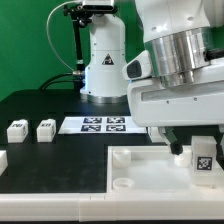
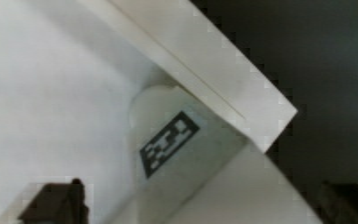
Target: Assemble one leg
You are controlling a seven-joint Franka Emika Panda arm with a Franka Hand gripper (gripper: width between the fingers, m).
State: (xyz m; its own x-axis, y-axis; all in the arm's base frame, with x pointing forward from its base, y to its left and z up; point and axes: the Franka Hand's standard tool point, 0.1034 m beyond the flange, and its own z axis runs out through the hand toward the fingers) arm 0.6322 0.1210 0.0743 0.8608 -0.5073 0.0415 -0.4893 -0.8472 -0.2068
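Note:
A white leg [image 1: 203,158] with a black-and-white tag stands on the near right part of the large flat white tray-like piece [image 1: 140,180]. My gripper [image 1: 192,150] hangs right over it. In the wrist view the leg [image 2: 171,143] lies between my two dark fingertips [image 2: 55,200], with a gap showing on each side, so the gripper [image 2: 199,205] is open around it. Two more legs [image 1: 17,129] [image 1: 46,129] lie side by side at the exterior view's left. A raised white edge [image 2: 211,70] of the tray-like piece runs behind the leg.
The marker board [image 1: 105,124] lies on the black table behind the tray-like piece. Another white part [image 1: 3,160] shows at the left edge. The robot's base [image 1: 103,60] stands at the back. The arm's body hides the table's right side.

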